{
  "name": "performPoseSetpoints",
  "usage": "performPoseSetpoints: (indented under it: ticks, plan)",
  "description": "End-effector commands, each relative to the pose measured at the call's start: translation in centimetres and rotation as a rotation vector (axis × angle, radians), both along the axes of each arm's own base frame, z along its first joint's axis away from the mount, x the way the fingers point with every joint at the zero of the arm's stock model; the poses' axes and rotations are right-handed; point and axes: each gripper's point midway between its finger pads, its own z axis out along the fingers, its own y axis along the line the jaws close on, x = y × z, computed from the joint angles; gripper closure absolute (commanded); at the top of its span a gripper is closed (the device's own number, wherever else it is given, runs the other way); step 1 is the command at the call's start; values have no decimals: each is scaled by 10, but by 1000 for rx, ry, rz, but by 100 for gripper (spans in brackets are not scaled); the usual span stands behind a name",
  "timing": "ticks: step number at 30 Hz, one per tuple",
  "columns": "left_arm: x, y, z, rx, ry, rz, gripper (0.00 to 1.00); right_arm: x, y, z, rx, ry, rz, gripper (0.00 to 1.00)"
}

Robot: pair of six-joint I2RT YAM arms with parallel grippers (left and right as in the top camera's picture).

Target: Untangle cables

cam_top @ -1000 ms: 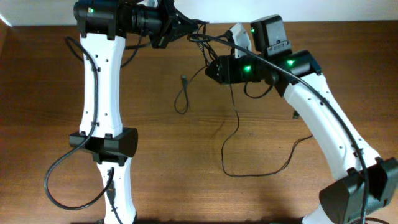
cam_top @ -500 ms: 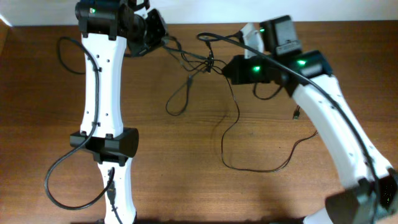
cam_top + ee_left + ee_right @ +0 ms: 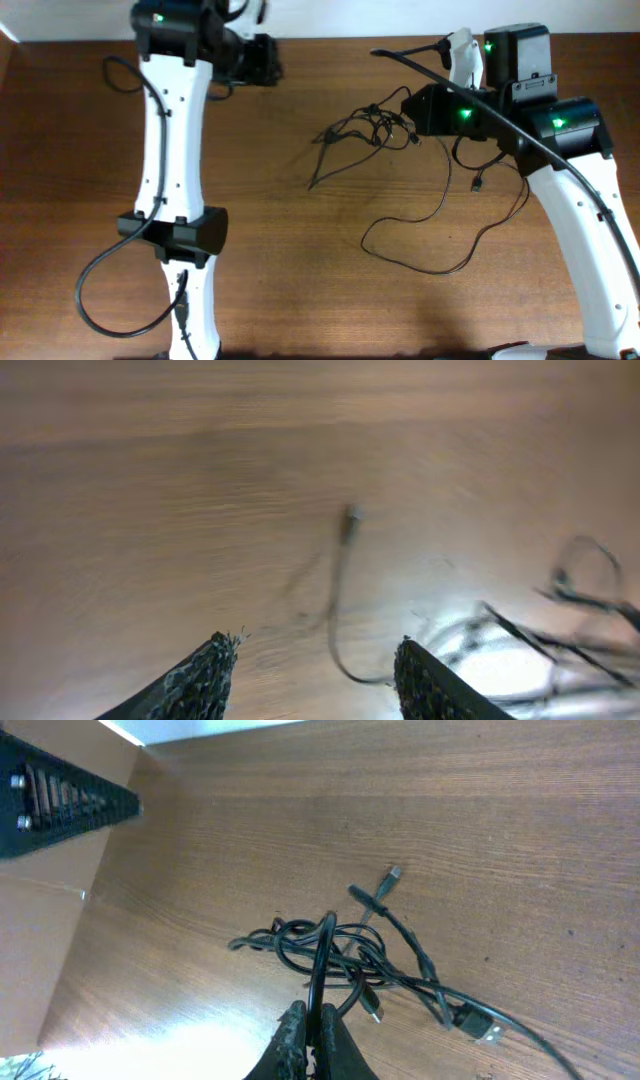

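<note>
The cables [image 3: 372, 125] are thin black cords knotted in a clump at mid-table, with a loose loop [image 3: 428, 245] trailing toward the front. My right gripper [image 3: 412, 108] is shut on one strand rising from the clump [image 3: 340, 952], pinched between its fingertips [image 3: 312, 1020]. A flat plug [image 3: 489, 1032] and a small plug [image 3: 393, 874] lie beside the knot. At the back of the table, just left of the middle, my left gripper [image 3: 272, 62] stands open [image 3: 315, 655] and holds nothing. A blurred cord end [image 3: 349, 520] lies on the wood beyond its fingers, and the clump [image 3: 580, 590] is off to their right.
The wooden table [image 3: 300, 280] ends at a white wall along the back. A thick black arm cable [image 3: 100, 290] loops off the left arm at the front left. A dark ribbed part [image 3: 55, 800] shows at the top left of the right wrist view.
My left gripper has opened, let go of the cables and drawn back to the left. My right gripper has shut on a strand and carried the clump to the right.
</note>
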Motion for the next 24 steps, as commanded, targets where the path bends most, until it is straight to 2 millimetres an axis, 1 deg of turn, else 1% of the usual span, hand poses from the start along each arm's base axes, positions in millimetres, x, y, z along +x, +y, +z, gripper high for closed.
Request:
performPoseSetpoints:
  ticks: [1, 3, 5, 7, 9, 14, 18, 21, 22, 24]
  plan:
    - [-13, -69, 0, -148, -22, -298, 46, 0, 0, 0, -7, -4, 0, 96]
    - [-18, -92, -4, -204, -16, -380, 46, -1, 0, -1, -8, 1, 0, 96]
    - [-27, -121, -5, -273, -18, -493, 47, -2, 0, -2, -10, 8, 0, 96]
    - [-32, -140, -10, -286, -18, -543, 47, -3, 0, -2, -11, 11, 0, 96]
    - [-35, -155, -17, -287, -11, -571, 50, -3, 0, -3, -11, 15, 0, 96]
    - [-44, -176, -32, -285, 24, -613, 55, -4, 0, -4, -13, 18, 0, 96]
    - [-49, -183, -38, -287, 35, -647, 55, -4, 0, -4, -13, 19, 0, 96]
    - [-63, -189, -42, -332, 47, -755, 56, -4, 0, -4, -13, 19, 0, 96]
    - [-64, -189, -44, -336, 56, -760, 56, -4, 0, -4, -13, 19, 0, 96]
    - [-66, -190, -56, -337, 83, -785, 56, -4, -1, -4, -13, 19, 0, 96]
